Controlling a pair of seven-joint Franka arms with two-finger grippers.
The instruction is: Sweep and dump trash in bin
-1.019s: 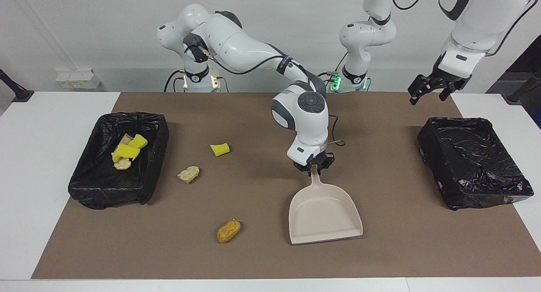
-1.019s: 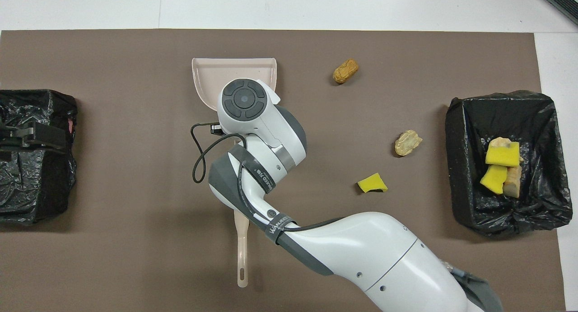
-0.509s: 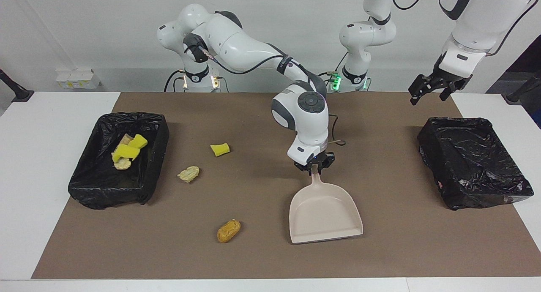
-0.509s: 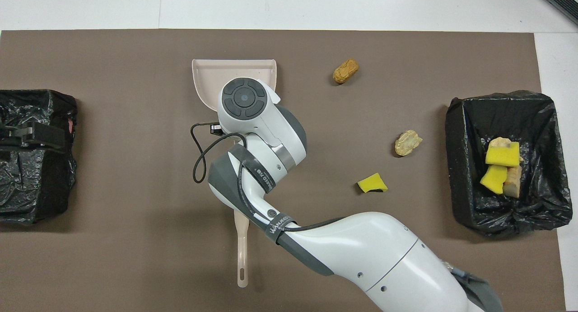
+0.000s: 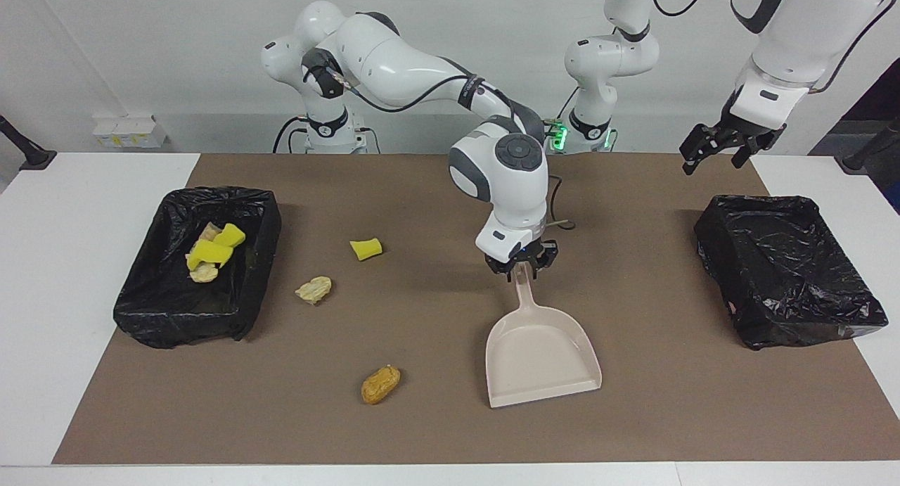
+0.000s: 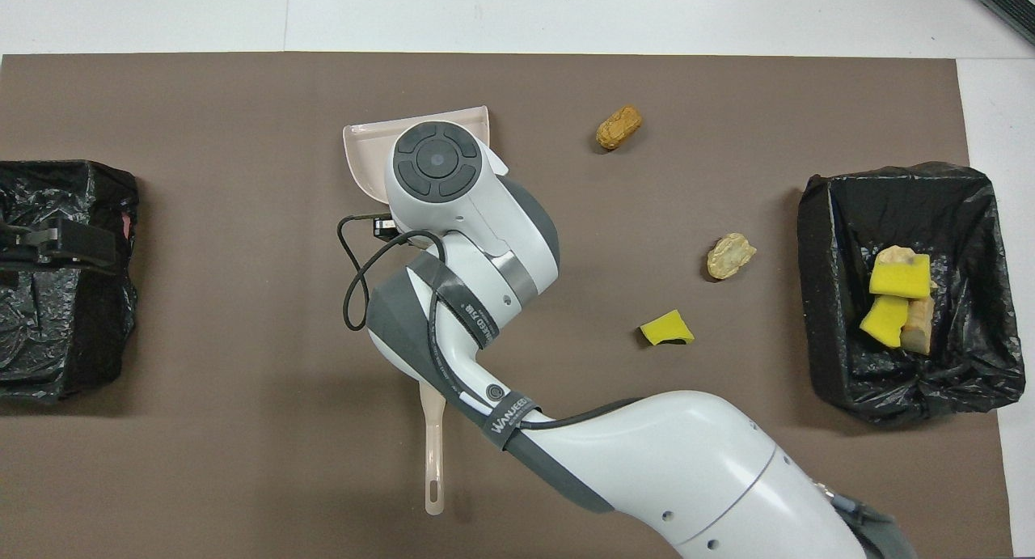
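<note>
Three trash scraps lie loose on the brown mat: a yellow sponge chunk (image 5: 365, 248) (image 6: 666, 328), a pale beige lump (image 5: 313, 289) (image 6: 730, 256) and an orange-brown lump (image 5: 380, 385) (image 6: 618, 128). More yellow and beige pieces (image 5: 209, 250) sit in the black-lined bin (image 5: 151, 317) (image 6: 817, 300) at the right arm's end. The beige dustpan (image 5: 543, 359) (image 6: 368, 150) rests on the mat mid-table. My right gripper (image 5: 522, 268) is at its handle just above the pan; the arm hides it from overhead. My left gripper (image 5: 710, 164) (image 6: 40, 243) waits open in the air.
A second black-lined bin (image 5: 787, 275) (image 6: 65, 332) stands at the left arm's end, under the left gripper in the overhead view. Another tool's long handle (image 6: 434, 454) runs toward the robots beneath the right arm. White table borders the mat.
The right gripper has risen a little at the handle, and the dustpan has turned slightly on the mat. The left arm and the scraps have not moved.
</note>
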